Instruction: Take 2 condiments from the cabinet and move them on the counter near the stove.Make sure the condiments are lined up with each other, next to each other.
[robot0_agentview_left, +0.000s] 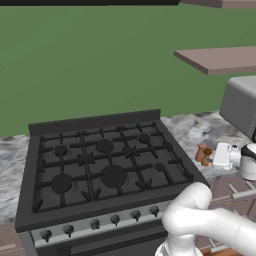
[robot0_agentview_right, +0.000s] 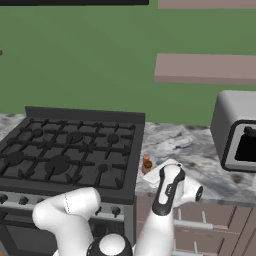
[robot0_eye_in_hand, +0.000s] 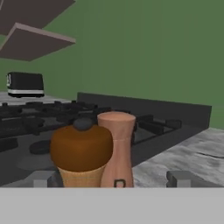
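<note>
Both condiments (robot0_eye_in_hand: 98, 151) seemingly upright beside stove (robot0_agentview_left: 102, 167).

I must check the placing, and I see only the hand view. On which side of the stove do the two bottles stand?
Observer: On its right, on the counter, close to the stove: the taller bottle and the darker bottle.
Operator: Where is the pincer?
Observer: The pincer is on the side of the bottles away from the stove, level with them.
Operator: What is behind the hand?
Observer: A grey microwave, further right on the counter.
</note>
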